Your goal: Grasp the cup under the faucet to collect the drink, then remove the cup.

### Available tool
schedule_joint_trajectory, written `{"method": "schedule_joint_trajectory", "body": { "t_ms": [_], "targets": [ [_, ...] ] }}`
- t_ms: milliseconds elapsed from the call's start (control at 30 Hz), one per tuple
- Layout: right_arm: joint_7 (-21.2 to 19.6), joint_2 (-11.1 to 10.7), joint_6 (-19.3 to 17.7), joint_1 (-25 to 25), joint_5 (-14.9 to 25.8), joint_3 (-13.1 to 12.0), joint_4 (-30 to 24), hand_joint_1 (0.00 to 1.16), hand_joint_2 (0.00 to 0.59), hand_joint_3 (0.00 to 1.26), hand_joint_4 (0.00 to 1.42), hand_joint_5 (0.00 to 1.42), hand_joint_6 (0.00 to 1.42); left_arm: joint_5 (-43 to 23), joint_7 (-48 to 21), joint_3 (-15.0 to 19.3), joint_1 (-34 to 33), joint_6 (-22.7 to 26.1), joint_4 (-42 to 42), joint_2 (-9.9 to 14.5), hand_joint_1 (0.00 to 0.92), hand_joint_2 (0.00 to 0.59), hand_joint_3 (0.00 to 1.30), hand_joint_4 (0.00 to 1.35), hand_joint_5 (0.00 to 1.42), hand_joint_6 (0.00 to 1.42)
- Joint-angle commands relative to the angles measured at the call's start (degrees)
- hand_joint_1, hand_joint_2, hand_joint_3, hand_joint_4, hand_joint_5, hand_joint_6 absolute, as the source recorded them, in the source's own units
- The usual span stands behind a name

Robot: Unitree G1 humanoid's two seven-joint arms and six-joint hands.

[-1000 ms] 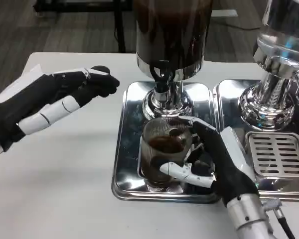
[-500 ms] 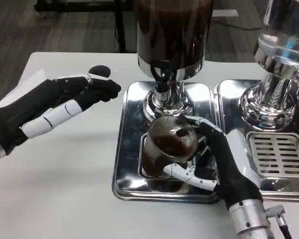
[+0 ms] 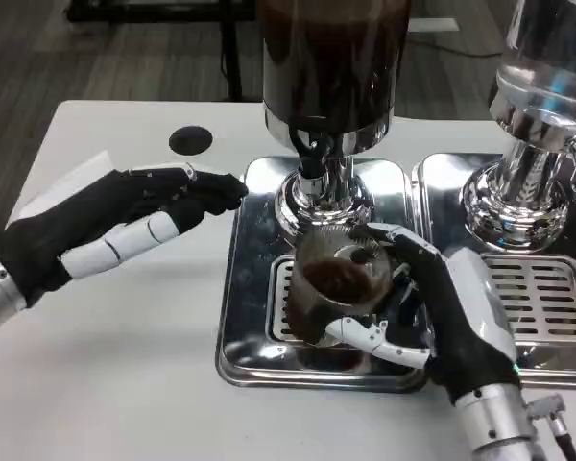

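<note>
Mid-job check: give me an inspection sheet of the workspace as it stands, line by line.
Surface: white table, with a dark round spot near its far edge.
Job's things: clear cup with dark drink in it, over the steel drip tray, below the faucet of the dark drink dispenser.
Clutter: a second dispenser on its own tray to the right.
Hands: right hand grips the cup from the right side; left hand holds nothing, fingers stretched toward the tray.
Cables: a dark cable by the right wrist.
Surroundings: dark floor beyond the table.
</note>
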Motion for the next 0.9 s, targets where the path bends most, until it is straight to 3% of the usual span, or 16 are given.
{"method": "schedule_joint_trajectory", "body": {
  "t_ms": [33, 400, 900],
  "targets": [
    [1.62, -1.4, 0.47, -0.23, 0.07, -0.77, -4.27, 0.73, 0.204, 0.54, 0.64, 0.85, 1.12, 1.19, -0.24, -0.63, -1.3, -1.02, 1.34, 0.44, 0.0, 0.151, 0.32, 0.3, 0.28, 0.27],
    [6.23, -5.2, 2.72, 1.28, 0.5, -2.16, -9.66, 0.73, 0.205, 0.56, 0.65, 0.85, 1.14, 2.29, -0.68, -1.36, -2.16, -2.81, 4.15, 0.17, 0.0, 0.151, 0.31, 0.3, 0.28, 0.27],
    [10.32, -8.44, 4.22, 2.01, 0.77, -4.34, -14.45, 0.73, 0.209, 0.56, 0.67, 0.87, 1.15, 3.35, -0.72, -4.52, -1.15, -5.35, 4.48, -0.25, 0.0, 0.151, 0.31, 0.3, 0.28, 0.27]
  ]
}}
